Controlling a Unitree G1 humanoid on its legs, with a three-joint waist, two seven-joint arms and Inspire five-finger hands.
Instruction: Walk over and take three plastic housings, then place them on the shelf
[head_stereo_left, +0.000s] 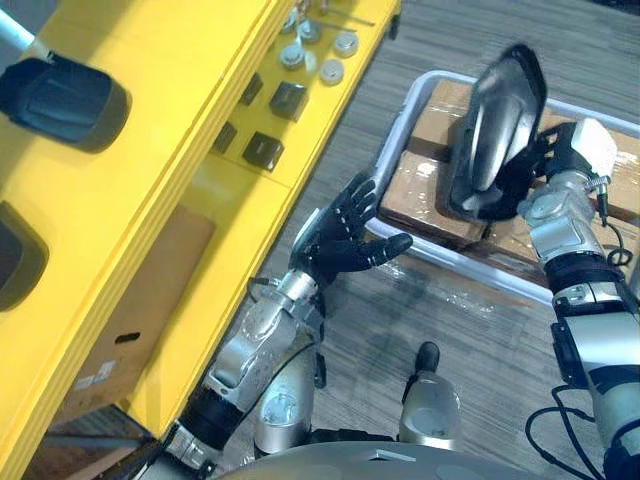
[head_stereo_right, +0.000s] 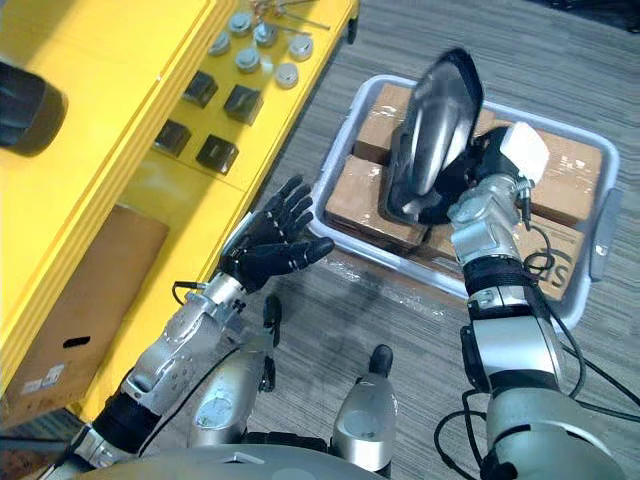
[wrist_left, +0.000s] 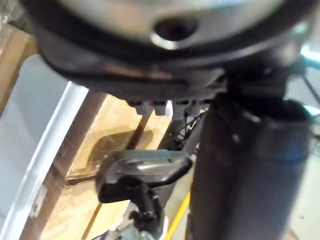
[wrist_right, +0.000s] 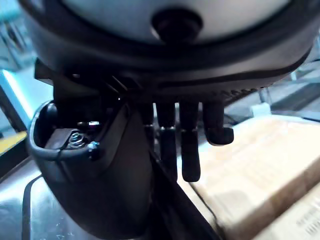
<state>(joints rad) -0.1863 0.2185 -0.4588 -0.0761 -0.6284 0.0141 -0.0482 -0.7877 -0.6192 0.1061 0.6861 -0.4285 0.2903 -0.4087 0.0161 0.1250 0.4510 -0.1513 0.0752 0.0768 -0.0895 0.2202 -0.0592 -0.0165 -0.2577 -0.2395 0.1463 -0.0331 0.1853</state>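
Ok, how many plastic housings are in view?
3: one housing on the yellow shelf top, a second there, partly out of view; a third in the right hand over the tray. Others may be hidden.

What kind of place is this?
Probably a factory or workshop: a yellow shelf carrying dark plastic housings and round metal parts, plus a grey tote of cardboard boxes on the floor. The right hand holds another housing.

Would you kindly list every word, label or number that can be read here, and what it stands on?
No text is readable.
White labels on the cardboard box under the yellow shelf: too small.
Dark print on a carton in the grey tray: blurred, partly hidden.
On the plastic housing in the right hand: no print seen.
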